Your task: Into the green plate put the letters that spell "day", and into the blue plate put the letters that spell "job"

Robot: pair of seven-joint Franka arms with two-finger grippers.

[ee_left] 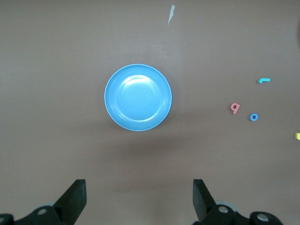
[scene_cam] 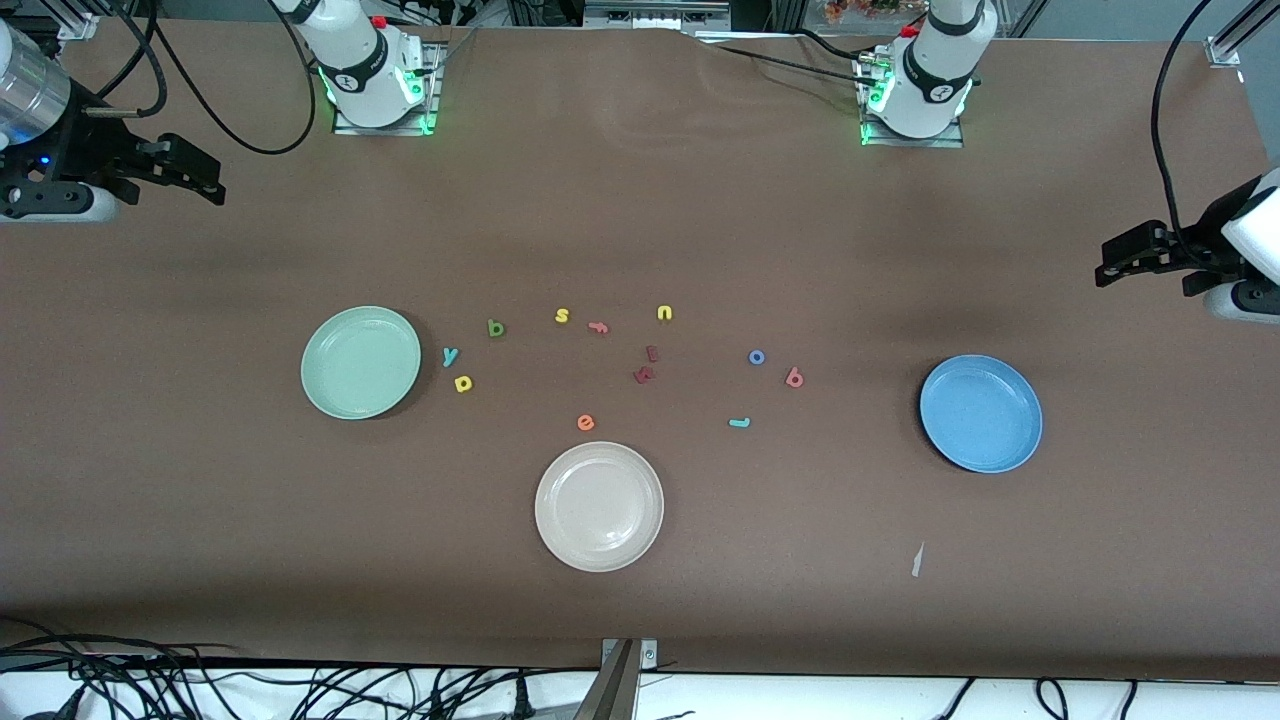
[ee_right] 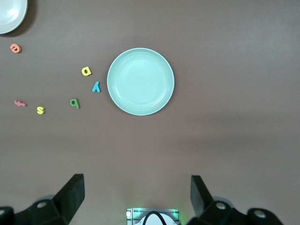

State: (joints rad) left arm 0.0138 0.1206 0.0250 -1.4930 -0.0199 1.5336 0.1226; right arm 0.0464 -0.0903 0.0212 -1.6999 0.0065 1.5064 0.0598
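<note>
Robotics lab, bolted arm bases (scene_cam: 380, 95), loose cables (scene_cam: 200, 680), brown table (scene_cam: 640, 600)

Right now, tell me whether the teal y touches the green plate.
Apart. The right wrist view shows bare table between the teal y and the green plate.

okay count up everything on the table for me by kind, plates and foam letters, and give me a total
Plates: 3, namely green plate, blue plate, beige plate
Foam letters: 12, namely y, d, a, s, u, e, o, b, j, salmon letter, two dark red letters
Total: 15
</note>
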